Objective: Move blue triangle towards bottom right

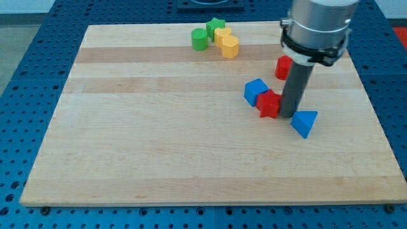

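The blue triangle (304,123) lies on the wooden board (159,140) at the view's right, a little below the middle. My tip (287,115) stands just to its upper left, close to or touching it. A red block (269,104) sits right at the tip's left side. A blue cube (255,91) touches that red block on its upper left. Another red block (283,67) is partly hidden behind the rod.
Near the view's top, a green cylinder (200,39), a green block (215,27) and two yellow blocks (223,35) (230,47) are clustered. The board's right edge (375,127) lies beyond the blue triangle.
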Controlling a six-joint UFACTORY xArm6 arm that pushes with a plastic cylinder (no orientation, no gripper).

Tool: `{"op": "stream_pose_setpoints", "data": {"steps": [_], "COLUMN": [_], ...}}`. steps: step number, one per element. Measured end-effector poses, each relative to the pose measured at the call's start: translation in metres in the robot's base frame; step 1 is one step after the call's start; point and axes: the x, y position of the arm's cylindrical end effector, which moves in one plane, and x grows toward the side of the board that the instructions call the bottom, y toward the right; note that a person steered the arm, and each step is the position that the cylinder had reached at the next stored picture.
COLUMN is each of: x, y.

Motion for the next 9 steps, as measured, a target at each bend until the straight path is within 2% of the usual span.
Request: {"op": "stream_pose_setpoints", "data": {"steps": [3, 5, 9], "x": [-0.003, 0.027, 0.012], "y": [-0.006, 0.005, 0.039]}}
